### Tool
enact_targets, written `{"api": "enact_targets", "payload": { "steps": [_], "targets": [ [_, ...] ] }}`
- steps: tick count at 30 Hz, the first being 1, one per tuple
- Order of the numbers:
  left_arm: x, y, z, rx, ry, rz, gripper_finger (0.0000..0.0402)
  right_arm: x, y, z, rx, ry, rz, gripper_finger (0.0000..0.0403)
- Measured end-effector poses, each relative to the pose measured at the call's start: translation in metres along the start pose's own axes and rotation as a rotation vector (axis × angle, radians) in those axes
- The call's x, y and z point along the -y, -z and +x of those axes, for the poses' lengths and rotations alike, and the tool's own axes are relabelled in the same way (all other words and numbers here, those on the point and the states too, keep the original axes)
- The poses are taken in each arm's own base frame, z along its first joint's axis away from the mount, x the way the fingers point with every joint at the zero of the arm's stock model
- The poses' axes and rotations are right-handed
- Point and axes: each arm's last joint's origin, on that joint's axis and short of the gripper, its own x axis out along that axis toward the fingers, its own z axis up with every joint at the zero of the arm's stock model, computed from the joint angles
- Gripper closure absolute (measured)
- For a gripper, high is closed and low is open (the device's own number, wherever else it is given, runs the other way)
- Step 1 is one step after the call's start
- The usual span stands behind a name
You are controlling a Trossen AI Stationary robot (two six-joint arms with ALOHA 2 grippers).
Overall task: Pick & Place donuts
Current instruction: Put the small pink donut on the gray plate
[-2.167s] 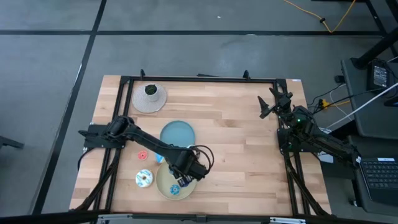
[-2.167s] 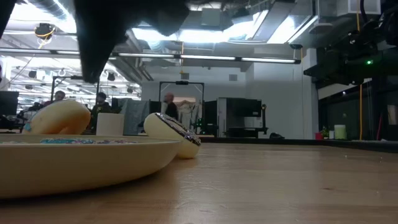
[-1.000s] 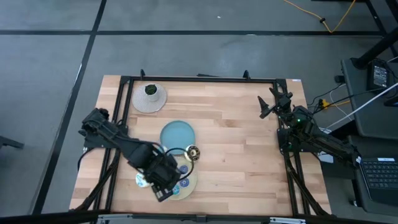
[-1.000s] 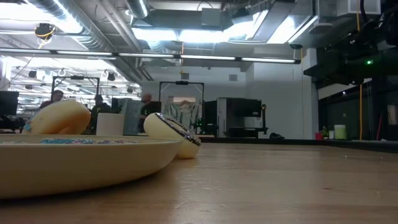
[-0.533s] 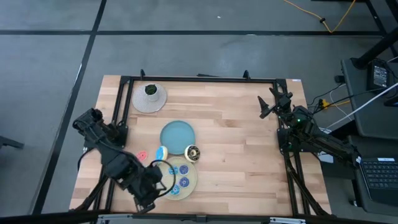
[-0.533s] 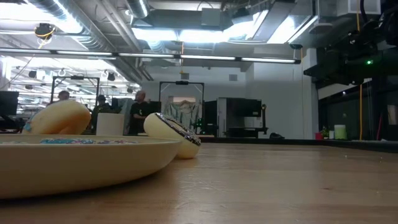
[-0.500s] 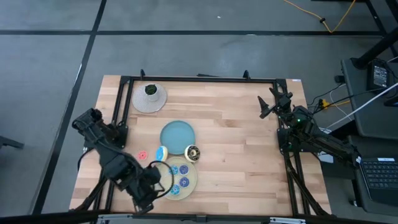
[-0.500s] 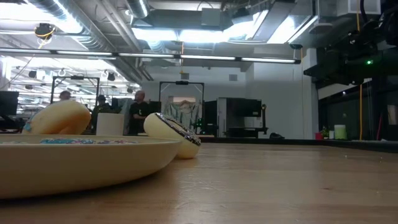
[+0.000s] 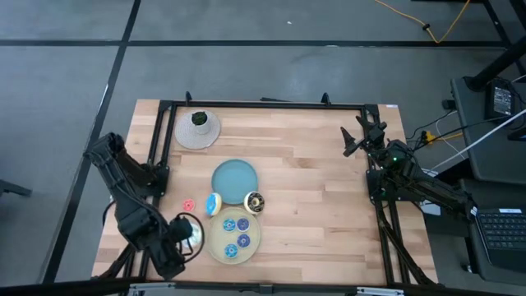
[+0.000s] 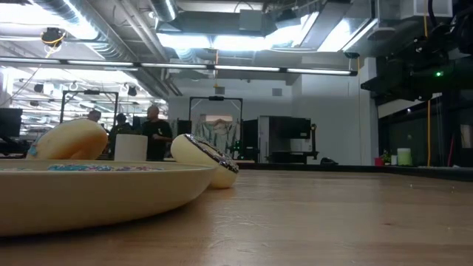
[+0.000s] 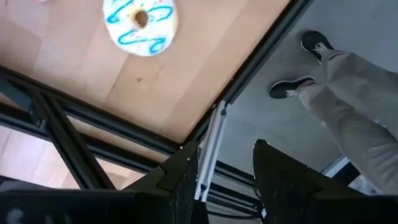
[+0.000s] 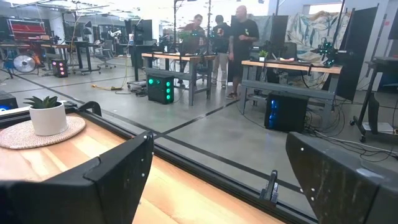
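Wooden tabletop (image 9: pixel 312 205) carries a beige plate (image 9: pixel 215 247) holding four small blue donuts (image 9: pixel 236 233), beside a blue plate (image 9: pixel 234 175). Only the left wrist view shows a white blue-striped donut (image 11: pixel 140 23) on the wood and a person's legs (image 11: pixel 348 109) past the edge. The left gripper (image 11: pixel 227 171) hangs off the near-left corner, fingers parted, grasping nothing. The right gripper (image 12: pixel 217 180) waits at the far right, spread wide.

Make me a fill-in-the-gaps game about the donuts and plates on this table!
The round blue plate holds ____ donuts.
The tiny blue ring donuts lie on a round plate coloured ____.
The small green plant grows in a pot coloured ____.
The left gripper, fingers apart, holds ____.
Missing words: no; beige; white; nothing.
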Motion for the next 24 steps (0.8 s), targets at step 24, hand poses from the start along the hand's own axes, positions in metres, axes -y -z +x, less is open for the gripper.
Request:
{"api": "enact_targets", "payload": {
  "steps": [24],
  "targets": [
    [-0.093, -0.015, 0.018, 0.043, -0.055, -0.035, 0.0256, 0.0, 0.0, 0.0, 0.001, 0.0, 0.0, 0.0038]
  ]
}}
